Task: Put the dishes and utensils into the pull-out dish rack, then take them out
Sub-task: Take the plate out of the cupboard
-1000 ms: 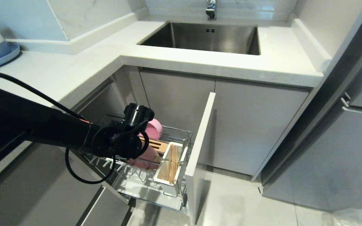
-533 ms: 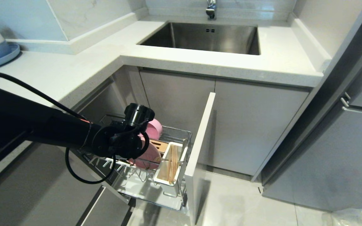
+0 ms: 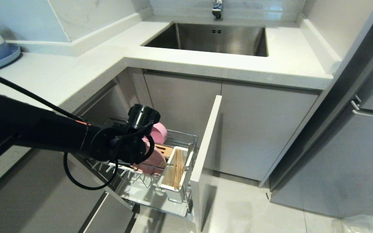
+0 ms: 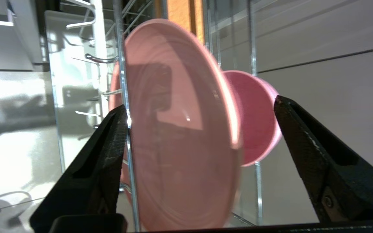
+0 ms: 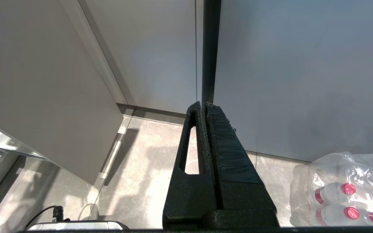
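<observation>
Bench [image 3: 76,74] of pale stone wraps the corner above the pull-out dish rack [image 3: 160,200], drawn out over the floor. Inside stand a pink plate [image 4: 180,129] on edge between wire prongs, then a pink bowl [image 4: 254,119] behind it, then chopsticks [image 3: 176,168] in the white utensil holder [image 3: 170,186]. Left end effector [image 4: 199,110] straddles the plate, fingers spread wide, gripping nothing. Right end effector [image 5: 204,111] points level, closed, well above the floor.

Bright even daylight, glare on the drip tray [image 4: 76,48], blurred pink plate [image 4: 180,129] up close.
</observation>
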`<state>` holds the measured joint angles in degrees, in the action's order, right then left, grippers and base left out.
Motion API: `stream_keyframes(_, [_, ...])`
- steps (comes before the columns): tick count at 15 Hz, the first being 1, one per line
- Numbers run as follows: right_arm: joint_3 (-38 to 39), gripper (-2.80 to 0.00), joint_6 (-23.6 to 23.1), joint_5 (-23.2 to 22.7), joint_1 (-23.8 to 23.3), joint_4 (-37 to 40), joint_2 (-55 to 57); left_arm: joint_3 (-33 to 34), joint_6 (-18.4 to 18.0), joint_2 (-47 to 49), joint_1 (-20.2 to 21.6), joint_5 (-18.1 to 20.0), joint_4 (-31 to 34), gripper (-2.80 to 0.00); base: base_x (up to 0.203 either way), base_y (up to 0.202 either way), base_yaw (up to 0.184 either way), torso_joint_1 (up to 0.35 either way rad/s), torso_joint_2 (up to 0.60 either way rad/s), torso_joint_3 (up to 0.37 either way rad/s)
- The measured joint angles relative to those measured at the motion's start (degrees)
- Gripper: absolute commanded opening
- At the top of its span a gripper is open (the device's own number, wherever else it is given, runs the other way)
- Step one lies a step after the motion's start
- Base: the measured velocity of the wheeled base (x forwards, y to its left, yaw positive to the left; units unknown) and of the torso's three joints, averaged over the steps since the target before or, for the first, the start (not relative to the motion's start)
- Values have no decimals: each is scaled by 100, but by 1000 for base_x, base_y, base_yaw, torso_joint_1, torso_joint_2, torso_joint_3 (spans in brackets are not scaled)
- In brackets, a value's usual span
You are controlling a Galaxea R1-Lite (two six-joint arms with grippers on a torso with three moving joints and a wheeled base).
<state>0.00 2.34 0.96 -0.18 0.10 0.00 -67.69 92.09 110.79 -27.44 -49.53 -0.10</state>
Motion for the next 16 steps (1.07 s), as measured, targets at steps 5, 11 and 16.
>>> stream_keyframes(5, [0, -280, 2, 0, 0, 0, 0, 30, -7, -396, -99, 4, 12, -280, 0, 0, 0, 0, 0, 0])
stream_keyframes(11, [0, -280, 2, 0, 0, 0, 0, 35, -115, -1079, -429, 254, 312, -280, 0, 0, 0, 0, 0, 0])
stream_keyframes(16, [0, -280, 0, 0, 0, 0, 0, -280, -1959, -1761, -998, 54, 273, -280, 0, 0, 0, 0, 0, 0])
